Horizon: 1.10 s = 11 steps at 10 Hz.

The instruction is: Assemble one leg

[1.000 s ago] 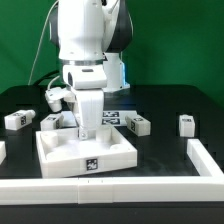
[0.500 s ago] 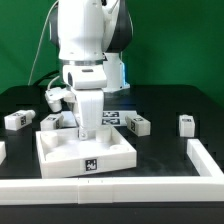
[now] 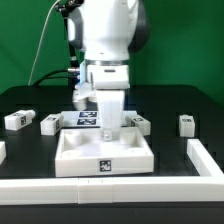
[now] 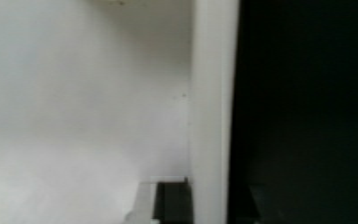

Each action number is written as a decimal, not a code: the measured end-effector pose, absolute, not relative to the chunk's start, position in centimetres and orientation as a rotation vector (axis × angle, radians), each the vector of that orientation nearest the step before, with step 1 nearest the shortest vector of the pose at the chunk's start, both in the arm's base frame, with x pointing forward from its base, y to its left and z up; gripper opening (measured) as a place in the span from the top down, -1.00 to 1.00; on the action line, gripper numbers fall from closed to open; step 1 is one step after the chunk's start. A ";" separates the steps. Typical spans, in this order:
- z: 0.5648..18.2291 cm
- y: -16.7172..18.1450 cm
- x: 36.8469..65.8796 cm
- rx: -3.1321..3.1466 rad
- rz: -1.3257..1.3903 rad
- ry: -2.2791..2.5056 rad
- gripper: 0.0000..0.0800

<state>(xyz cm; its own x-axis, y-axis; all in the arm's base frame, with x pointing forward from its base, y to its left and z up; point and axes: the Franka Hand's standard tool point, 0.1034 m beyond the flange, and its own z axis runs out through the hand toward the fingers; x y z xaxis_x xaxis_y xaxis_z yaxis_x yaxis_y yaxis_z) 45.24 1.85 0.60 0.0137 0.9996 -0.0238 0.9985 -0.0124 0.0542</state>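
The large white panel lies flat at the middle of the black table. My gripper reaches straight down onto the panel's far wall and is shut on it. In the wrist view the panel fills most of the picture, with a dark finger against its edge. Several small white tagged legs lie loose behind the panel: one at the exterior view's far left, one beside it, one just right of the gripper, and one at the far right.
The marker board lies behind the panel, partly hidden by the arm. A low white rail runs along the table's front edge and turns up at the right.
The arm and the white panel have both shifted toward the exterior view's right. The legs have not moved.
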 end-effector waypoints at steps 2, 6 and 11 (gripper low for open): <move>0.6 2.7 46.0 2.142 0.042 2.211 0.85; 0.6 2.6 46.0 2.150 0.040 2.204 0.85; 0.7 4.9 48.7 2.133 0.024 2.220 0.85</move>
